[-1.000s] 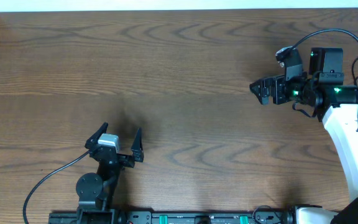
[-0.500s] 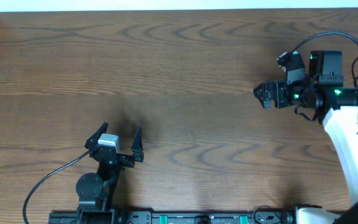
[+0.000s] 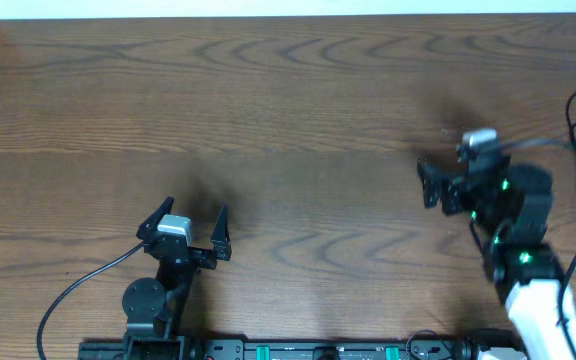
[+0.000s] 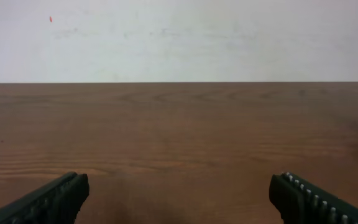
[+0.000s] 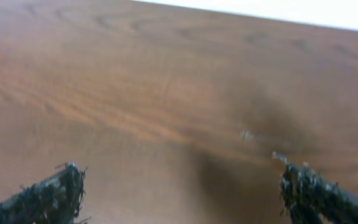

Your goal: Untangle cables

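Two agape: left claw (image 3: 195, 208), right claw (image 3: 425, 186)

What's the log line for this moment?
left gripper: open, empty | right gripper: open, empty, blurred | cables: black, at right edge | table: brown wood

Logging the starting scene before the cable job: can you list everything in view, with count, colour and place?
table: one, brown wood grain, fills every view
wall: one, white, beyond the table's far edge
loose cables: black, looped on the table at the right edge
arm wires: two groups, black, near-left corner and right edge
left gripper: one, black, near-left, open, empty
right gripper: one, black, right side, blurred, open, empty
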`<state>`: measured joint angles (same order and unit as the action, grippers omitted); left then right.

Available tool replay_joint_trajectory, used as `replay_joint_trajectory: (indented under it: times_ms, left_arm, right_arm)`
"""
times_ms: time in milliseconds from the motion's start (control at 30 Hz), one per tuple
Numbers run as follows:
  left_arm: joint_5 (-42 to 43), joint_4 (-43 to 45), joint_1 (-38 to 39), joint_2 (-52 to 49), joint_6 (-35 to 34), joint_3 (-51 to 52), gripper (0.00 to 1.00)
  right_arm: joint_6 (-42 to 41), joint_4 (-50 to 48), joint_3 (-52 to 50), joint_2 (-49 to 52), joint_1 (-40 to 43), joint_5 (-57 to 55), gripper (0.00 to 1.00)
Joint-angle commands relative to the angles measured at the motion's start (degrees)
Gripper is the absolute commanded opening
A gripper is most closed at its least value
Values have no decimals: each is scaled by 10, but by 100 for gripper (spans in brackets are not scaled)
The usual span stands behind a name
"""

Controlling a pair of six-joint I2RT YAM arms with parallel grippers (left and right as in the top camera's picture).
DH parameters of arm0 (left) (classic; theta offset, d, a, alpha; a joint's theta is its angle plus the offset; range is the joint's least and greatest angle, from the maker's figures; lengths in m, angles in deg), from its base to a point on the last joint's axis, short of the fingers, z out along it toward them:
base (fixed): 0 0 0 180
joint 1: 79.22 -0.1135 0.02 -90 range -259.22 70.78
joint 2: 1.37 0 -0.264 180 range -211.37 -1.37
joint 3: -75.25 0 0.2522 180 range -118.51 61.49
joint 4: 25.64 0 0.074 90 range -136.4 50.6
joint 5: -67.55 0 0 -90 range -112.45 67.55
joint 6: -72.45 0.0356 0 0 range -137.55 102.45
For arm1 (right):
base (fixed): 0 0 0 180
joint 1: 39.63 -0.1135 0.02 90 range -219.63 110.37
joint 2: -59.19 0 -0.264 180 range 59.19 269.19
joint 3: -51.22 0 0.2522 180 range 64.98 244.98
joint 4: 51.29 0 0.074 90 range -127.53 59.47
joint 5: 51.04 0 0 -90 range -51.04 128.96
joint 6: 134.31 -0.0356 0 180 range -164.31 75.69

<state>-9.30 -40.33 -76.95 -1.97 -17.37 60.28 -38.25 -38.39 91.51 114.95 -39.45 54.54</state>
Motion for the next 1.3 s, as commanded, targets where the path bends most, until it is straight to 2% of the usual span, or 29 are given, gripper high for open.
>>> replay_joint_trajectory:
  times_ms: [0, 267, 700, 1200, 1267]
  left_arm:
    - [1, -20, -1, 4, -2, 10, 97]
    - [1, -20, -2, 4, -2, 10, 97]
    - [1, -20, -1, 4, -2, 10, 97]
    - [1, -20, -1, 4, -2, 10, 97]
    - [1, -20, -1, 4, -2, 10, 97]
  right_arm:
    - [-3, -77, -100, -61, -3, -4, 99]
    - [-2, -218, -264, -208, -3, -4, 99]
    - [-2, -146, -262, -344, -3, -7, 99]
    - [2, 33, -262, -552, -3, -33, 99]
    - [-6, 39, -262, -552, -3, -49, 99]
